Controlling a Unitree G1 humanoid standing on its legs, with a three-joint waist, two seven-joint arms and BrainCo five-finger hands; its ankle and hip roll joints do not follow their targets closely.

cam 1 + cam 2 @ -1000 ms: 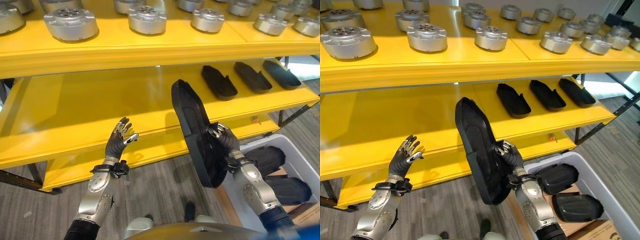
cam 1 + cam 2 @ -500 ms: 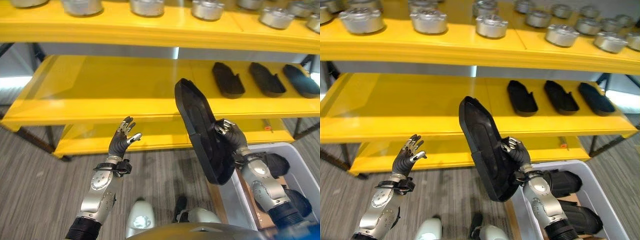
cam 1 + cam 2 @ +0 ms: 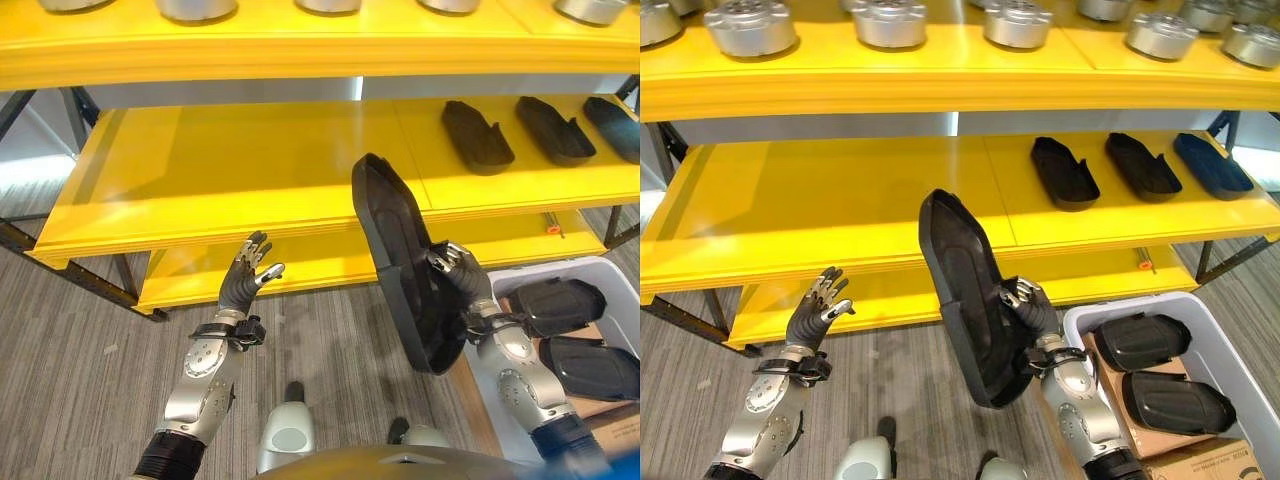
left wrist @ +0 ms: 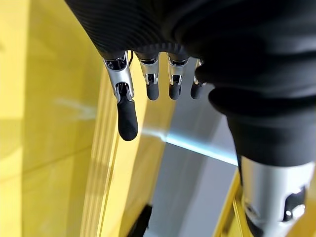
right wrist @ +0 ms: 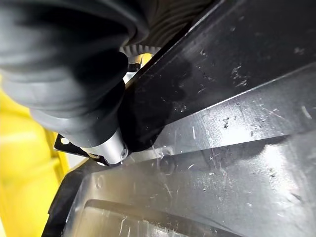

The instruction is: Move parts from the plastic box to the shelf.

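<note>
Since a second ago the whole view has tipped down and back: the top yellow shelf level with round silver metal discs (image 3: pixel 750 28) now sits at the 12 o'clock edge, more grey floor shows at 6 to 8 o'clock — camera shift, not the objects. The long black moulded plastic part (image 3: pixel 400 260) looks unchanged in the grip, standing on end and tilted, in front of the yellow middle shelf (image 3: pixel 240 165). So the placing step has not begun; the carry goes on.

Right hand (image 3: pixel 455 277) has its fingers curled round the part's edge, arm rising from 5 o'clock. Left hand (image 3: pixel 245 277) is raised at 8 o'clock, fingers spread, empty.

Three matching black parts (image 3: pixel 478 137) lie on the shelf at 1 to 2 o'clock. More remain in the pale plastic box (image 3: pixel 600 275) at 4 o'clock.
</note>
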